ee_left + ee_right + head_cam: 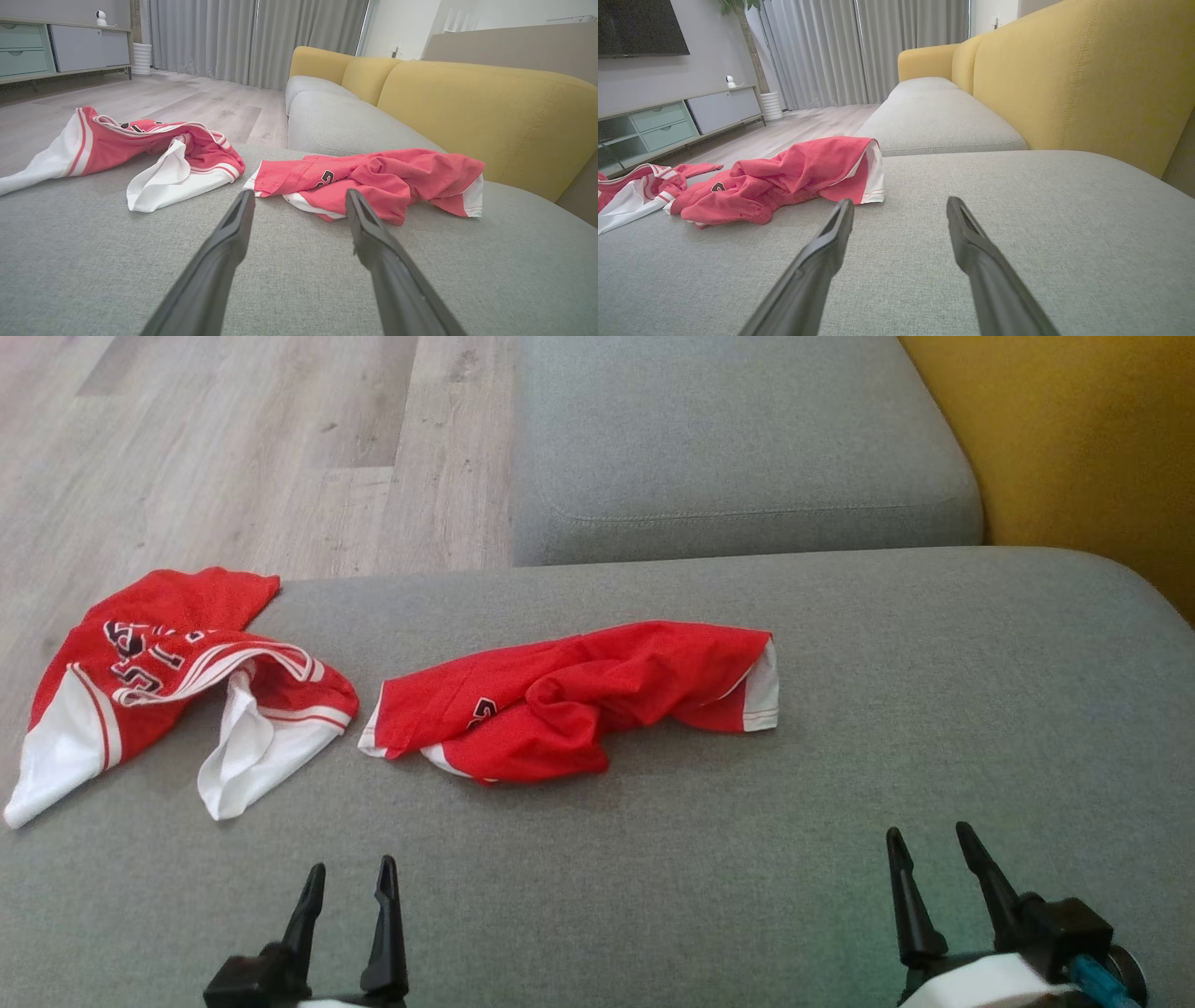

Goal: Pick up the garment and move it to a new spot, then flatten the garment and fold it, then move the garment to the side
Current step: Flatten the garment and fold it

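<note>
- A crumpled red garment with white trim (579,695) and a small dark print lies bunched near the middle of the grey fabric sofa seat (747,859), well in from the far edge
- A rumpled red and white jersey (177,672) with dark lettering sits at the seat's far left corner, its top reaching the far edge where the pale wooden floor (233,448) begins; a narrow strip of bare fabric parts the two pieces
- The left gripper (351,866) is by the near edge, fingers spread wide and holding nothing, well short of the crumpled garment
- The right gripper (928,831) is by the near edge further right, also spread wide and empty, with bare fabric ahead
- The seat's right half is bare up to its rounded right edge beside the mustard yellow backrest (1083,439)
- A second grey seat cushion (728,439) adjoins the far edge
</note>
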Controlling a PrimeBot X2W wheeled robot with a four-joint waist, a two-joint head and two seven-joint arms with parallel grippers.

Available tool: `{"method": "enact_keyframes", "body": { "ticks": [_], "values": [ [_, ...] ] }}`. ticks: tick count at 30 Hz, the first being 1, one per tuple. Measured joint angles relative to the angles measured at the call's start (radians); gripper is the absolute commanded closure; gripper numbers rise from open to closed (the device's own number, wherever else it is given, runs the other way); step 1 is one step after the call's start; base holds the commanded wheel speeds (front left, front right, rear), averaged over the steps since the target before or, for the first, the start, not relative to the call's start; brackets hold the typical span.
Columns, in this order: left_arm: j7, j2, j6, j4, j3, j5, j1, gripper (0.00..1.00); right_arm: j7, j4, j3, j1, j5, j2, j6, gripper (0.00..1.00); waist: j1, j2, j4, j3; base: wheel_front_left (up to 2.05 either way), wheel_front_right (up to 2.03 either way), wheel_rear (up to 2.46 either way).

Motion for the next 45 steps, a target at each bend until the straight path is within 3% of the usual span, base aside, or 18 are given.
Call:
{"method": "enact_keyframes", "body": {
  "ticks": [15, 24, 33, 42, 43, 44, 45],
  "values": [
    [0.002, 0.003, 0.001, -0.014, -0.011, 0.006, 0.0, 0.0, 0.014, 0.009, -0.016, -0.016, -0.018, 0.001, 0.0, 0.0, 0.0, 0.0, 0.044, 0.033, 0.0, 0.0, 0.0],
    [0.019, 0.003, 0.008, -0.053, -0.041, 0.026, -0.031, 0.0, 0.071, 0.075, -0.067, -0.254, -0.081, 0.0, 0.0, 0.0, 0.0001, 0.0, 0.117, 0.094, 0.0, 0.0, 0.0],
    [0.037, -0.006, -0.001, -0.073, -0.076, 0.046, -0.094, 0.0, 0.125, 0.372, -0.129, -0.495, -0.084, -0.003, 0.0, 0.0, 0.0002, 0.0, 0.243, 0.187, 0.0, 0.0, 0.0],
    [0.036, -0.01, -0.001, -0.071, -0.081, 0.052, -0.108, 0.0, 0.097, 0.619, -0.167, -0.654, 0.009, -0.034, 0.0, 0.0, 0.0002, -0.0001, 0.342, 0.257, 0.0, 0.0, 0.0],
    [0.036, -0.01, -0.001, -0.071, -0.081, 0.052, -0.108, 0.0, 0.09, 0.639, -0.165, -0.663, 0.021, -0.034, 0.0, 0.19, 0.0002, -0.0001, 0.346, 0.259, 0.0, 0.0, 0.0],
    [0.036, -0.01, 0.0, -0.07, -0.08, 0.052, -0.108, 0.0, 0.088, 0.657, -0.157, -0.672, 0.035, -0.034, 0.0, 0.51, 0.0002, -0.0001, 0.349, 0.26, 0.0, 0.0, 0.0],
    [0.035, -0.01, 0.0, -0.068, -0.08, 0.052, -0.108, 0.0, 0.088, 0.676, -0.148, -0.681, 0.048, -0.033, 0.0, 0.61, 0.0002, -0.0001, 0.348, 0.258, 0.0, 0.0, 0.0]
  ]
}}
